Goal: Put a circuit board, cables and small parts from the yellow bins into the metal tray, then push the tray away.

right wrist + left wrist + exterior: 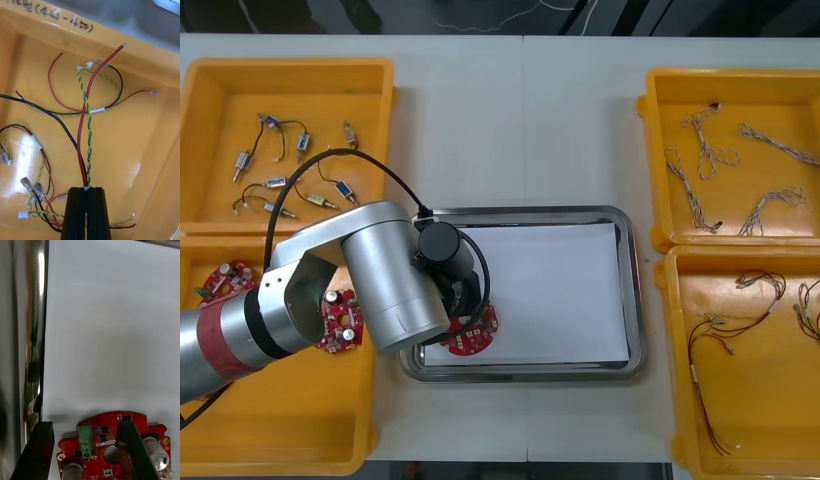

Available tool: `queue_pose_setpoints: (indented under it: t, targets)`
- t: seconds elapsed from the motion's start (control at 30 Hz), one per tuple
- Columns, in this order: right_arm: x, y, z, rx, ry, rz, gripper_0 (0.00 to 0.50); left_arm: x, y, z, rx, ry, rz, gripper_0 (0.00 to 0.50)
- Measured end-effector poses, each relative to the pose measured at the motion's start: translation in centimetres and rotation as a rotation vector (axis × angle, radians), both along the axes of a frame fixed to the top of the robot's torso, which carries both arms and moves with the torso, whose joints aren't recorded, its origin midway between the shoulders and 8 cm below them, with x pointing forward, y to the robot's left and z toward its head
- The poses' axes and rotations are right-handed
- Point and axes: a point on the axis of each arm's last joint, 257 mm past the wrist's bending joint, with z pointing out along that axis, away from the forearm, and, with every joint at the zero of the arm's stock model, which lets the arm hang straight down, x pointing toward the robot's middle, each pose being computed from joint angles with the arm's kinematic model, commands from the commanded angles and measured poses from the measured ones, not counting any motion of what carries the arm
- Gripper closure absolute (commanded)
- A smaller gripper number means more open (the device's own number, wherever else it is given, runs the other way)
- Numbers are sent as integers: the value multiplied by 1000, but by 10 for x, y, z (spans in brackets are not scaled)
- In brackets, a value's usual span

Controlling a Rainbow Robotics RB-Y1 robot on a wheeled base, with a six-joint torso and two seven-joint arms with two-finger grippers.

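A round red circuit board [472, 338] [108, 438] lies flat on the white sheet in the metal tray [635, 300], at its near left corner. My left arm [380, 285] reaches over that corner. In the left wrist view my left gripper [84, 423] is open, one finger outside the board's rim and the other over its centre hole, with small gaps on both sides. My right gripper [87, 189] is shut on a red and yellow cable [88, 123] over a yellow bin [142, 150]. The cable's strands run out from the fingertips across the bin floor.
More circuit boards [340, 320] lie in the near left bin, and small metal parts [290, 160] in the far left bin. The far right bin holds blue and white cables [720, 160]; the near right bin [780, 440] holds red and yellow cables [730, 340]. Loose cables [33, 187] surround the right fingers.
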Motion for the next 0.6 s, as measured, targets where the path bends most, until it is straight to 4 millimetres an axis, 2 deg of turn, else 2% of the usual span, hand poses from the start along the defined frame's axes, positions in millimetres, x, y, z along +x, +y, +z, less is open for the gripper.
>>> queue_pose_setpoints:
  t: [0.2,0.33,0.43,0.6]
  targets:
    - [1,7,19,22,-5,92,500,1,-1,1,-2,-3,-1,0]
    - [2,8,37,-40,3,270,500,0,-3,4,-12,-6,-6,0]
    - [2,8,47,-95,23,398,500,0,-9,14,-46,-2,-7,0]
    - [7,14,63,-118,22,493,500,0,-10,42,-102,13,22,0]
